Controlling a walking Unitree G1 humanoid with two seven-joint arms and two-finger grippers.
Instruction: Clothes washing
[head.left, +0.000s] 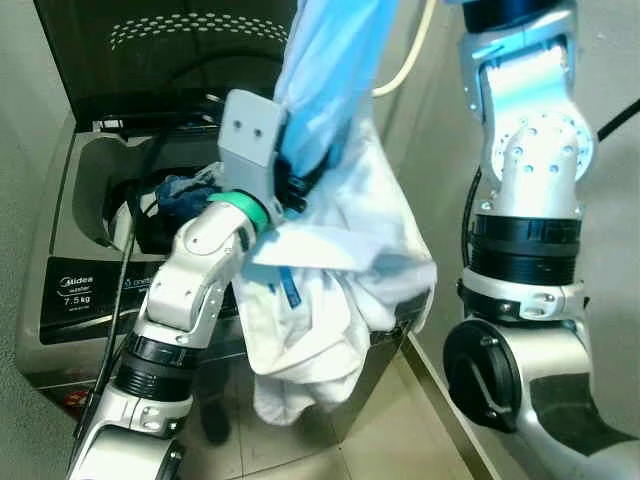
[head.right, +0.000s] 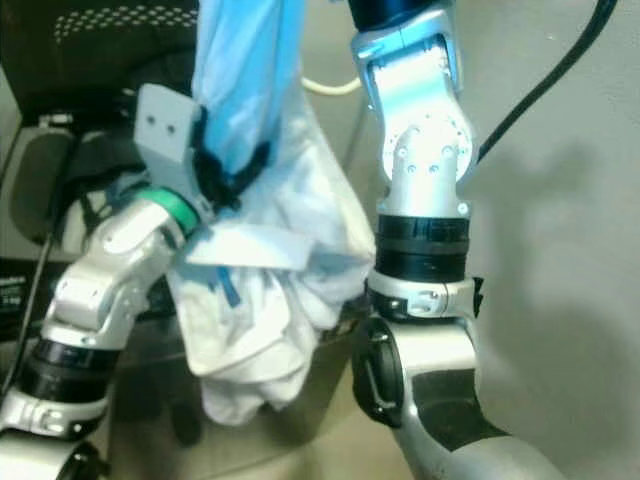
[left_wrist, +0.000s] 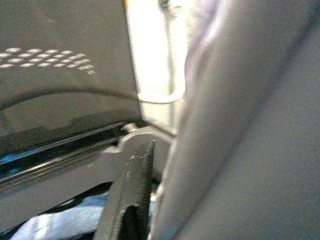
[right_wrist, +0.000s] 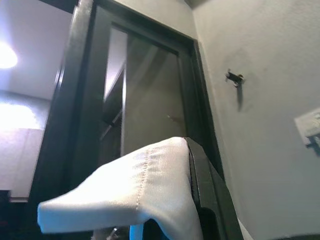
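Note:
A white and pale blue garment (head.left: 330, 250) hangs in a long bunch in front of the top-loading washing machine (head.left: 70, 290). The machine's lid (head.left: 170, 50) stands up, and dark blue clothes (head.left: 180, 195) lie in the drum. My left gripper (head.left: 292, 188) is raised beside the drum and shut on the garment's blue upper part. In the left wrist view one black finger (left_wrist: 135, 190) lies against the cloth (left_wrist: 240, 150). My right arm (head.left: 525, 150) reaches up past the top of the picture. In the right wrist view my right gripper (right_wrist: 185, 145) is shut on a white fold (right_wrist: 145, 185).
A grey wall (head.right: 560, 200) stands close on the right, behind my right arm. A pale hose (head.left: 410, 60) curves down behind the machine. Tiled floor (head.left: 400, 430) shows between the machine and the wall. A black cable (head.left: 120, 290) runs down the machine's front.

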